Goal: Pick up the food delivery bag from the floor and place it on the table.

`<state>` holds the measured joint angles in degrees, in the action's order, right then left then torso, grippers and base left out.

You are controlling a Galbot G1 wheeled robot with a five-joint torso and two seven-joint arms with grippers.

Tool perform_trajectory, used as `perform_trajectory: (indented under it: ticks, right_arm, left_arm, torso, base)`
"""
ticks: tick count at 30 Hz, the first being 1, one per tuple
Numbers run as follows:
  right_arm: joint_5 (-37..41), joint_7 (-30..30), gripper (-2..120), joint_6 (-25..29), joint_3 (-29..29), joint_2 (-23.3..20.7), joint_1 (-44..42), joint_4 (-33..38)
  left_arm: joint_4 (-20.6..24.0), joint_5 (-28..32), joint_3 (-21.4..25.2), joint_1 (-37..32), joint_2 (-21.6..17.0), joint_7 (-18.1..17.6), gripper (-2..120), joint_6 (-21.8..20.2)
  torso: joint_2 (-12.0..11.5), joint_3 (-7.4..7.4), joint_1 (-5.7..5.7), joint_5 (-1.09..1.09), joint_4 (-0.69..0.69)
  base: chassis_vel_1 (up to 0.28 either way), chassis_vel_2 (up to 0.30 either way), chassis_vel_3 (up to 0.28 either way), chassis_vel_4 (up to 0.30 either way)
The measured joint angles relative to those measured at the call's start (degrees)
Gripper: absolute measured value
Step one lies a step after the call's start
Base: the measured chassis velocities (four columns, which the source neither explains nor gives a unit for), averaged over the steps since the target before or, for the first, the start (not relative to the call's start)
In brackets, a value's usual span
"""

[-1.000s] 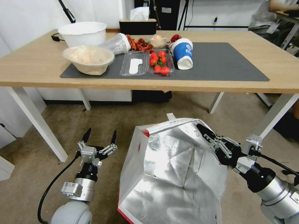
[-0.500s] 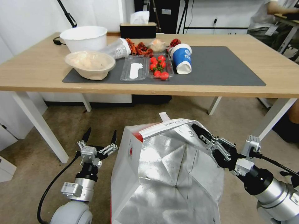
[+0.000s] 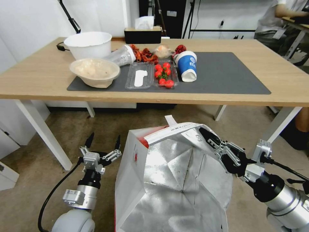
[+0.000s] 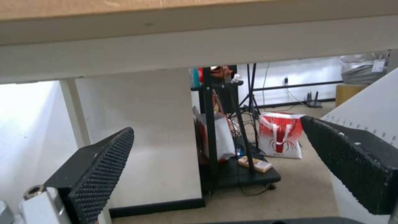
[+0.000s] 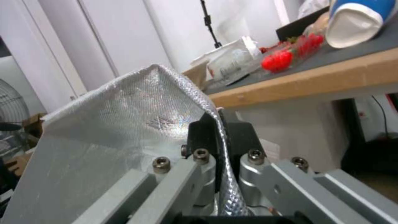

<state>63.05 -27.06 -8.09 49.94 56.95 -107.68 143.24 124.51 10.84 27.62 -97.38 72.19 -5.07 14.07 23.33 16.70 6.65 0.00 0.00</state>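
Observation:
The food delivery bag [image 3: 173,180] gapes open in front of me, silver foil inside, white and red outside, held up below the table's front edge. My right gripper [image 3: 206,137] is shut on its right rim; in the right wrist view the foil wall [image 5: 124,124] is pinched between the black fingers [image 5: 203,137]. Left of the bag, over the brownish carpet floor [image 3: 64,129], my left gripper [image 3: 103,141] stands open and holds nothing; its ribbed pads [image 4: 104,161] are spread wide. The light-wood table [image 3: 42,77] with its dark grey mat [image 3: 225,74] lies ahead.
Behind the mat's left end sits a white bowl; on the mat's left half sit a beige bowl [image 3: 95,71], a clear tray [image 3: 139,74], tomatoes [image 3: 163,73] and a tipped blue cup [image 3: 187,66]. The mat's right half is bare. White table legs [image 3: 42,132] flank the bag. A black tissue box [image 3: 143,33] stands at the far edge.
The bag has been raised and swung left in the right gripper's hold. The whole picture has shifted, so the camera moved too. The left gripper has stayed put.

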Motion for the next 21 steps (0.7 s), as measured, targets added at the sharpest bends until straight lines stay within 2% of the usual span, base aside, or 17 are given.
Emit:
perform_trajectory:
  ticks: [15,17,21]
  right_arm:
    - [0.24,-0.85,0,0.06,0.16,0.01,0.04,0.00]
    - [0.13,-1.07,0,0.12,0.05,0.19,0.04,0.00]
    - [-0.01,-1.20,0,0.15,-0.16,0.29,0.01,0.00]
  left_arm:
    - [0.81,0.06,0.47,-0.42,-0.13,0.01,100,-0.43]
    - [1.10,-0.13,0.47,-0.75,-0.10,0.10,100,-0.49]
    - [1.22,-0.20,0.46,-0.87,-0.10,0.10,100,-0.54]
  torso:
    - [2.92,1.88,1.03,0.00,0.00]
    - [4.43,2.82,1.63,0.00,0.00]
    - [4.87,3.08,1.79,0.00,0.00]
  base:
    - [0.000,0.000,0.000,0.000]
    - [0.000,0.000,0.000,0.000]
    - [0.000,0.000,0.000,0.000]
